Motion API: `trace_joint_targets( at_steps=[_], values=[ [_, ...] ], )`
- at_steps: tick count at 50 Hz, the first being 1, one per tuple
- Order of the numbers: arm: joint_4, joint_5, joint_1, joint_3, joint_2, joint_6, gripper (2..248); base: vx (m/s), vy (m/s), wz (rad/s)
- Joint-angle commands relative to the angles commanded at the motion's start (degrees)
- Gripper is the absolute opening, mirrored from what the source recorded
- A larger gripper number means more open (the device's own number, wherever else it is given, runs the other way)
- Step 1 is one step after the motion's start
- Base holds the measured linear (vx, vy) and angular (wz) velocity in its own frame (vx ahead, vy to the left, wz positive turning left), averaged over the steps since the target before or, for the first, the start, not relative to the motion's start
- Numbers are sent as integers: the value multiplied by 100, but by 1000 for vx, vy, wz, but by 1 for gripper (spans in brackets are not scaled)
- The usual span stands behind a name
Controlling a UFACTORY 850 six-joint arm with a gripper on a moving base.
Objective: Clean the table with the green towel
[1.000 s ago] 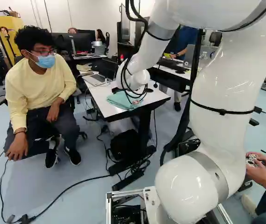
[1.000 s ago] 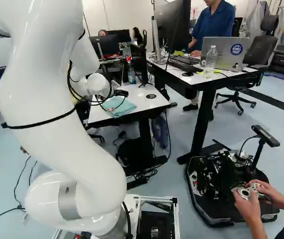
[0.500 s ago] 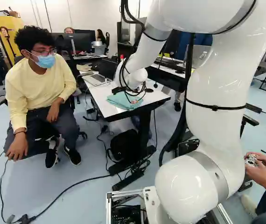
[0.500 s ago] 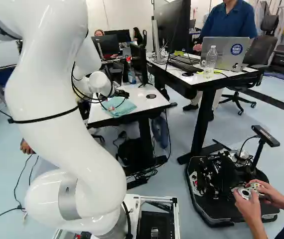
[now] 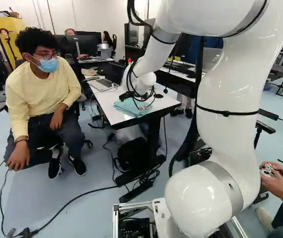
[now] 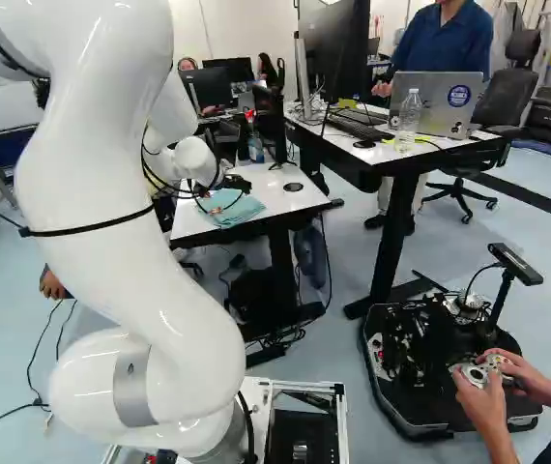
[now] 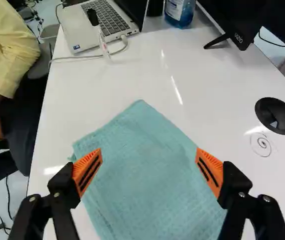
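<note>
Two fingers of the gripper (image 5: 142, 103) stand wide apart in the wrist view, each with an orange pad (image 7: 86, 171), and they have hold of nothing. Between and ahead of them the green towel (image 7: 142, 165) lies spread on the white table (image 7: 202, 102), one corner pointing away from the gripper; whether the fingertips touch the cloth, I cannot tell. Both base views show the towel near the table's close edge, partly covered by the end of the arm (image 6: 121, 242), so the wrist view gives its folds and weave more plainly. Only the wrist view brings out a small spiral mark (image 7: 261, 144) on the tabletop, just beside the round black disc (image 7: 276, 116). A laptop (image 7: 100, 22) rests on the far part of the table, with a white cable (image 7: 82, 57) beside it; the left base view shows that laptop too, while the arm hides that part in the right one. Blue liquid shows in the bottle (image 7: 180, 11) past the laptop, and the right base view adds its red top. Over on the second desk (image 6: 338, 145), a clear bottle (image 6: 408, 118) stands in front of a grey laptop (image 6: 440, 101) in the right base view.
</note>
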Motion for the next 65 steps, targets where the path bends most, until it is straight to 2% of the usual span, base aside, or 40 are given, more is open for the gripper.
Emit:
trace_joint_targets(
  at_steps=[35, 65],
  values=[
    [-9, -294, 0, -1, 0, 0, 247, 0, 0, 0],
    [-265, -363, 0, -1, 0, 0, 247, 0, 0, 0]
  ],
)
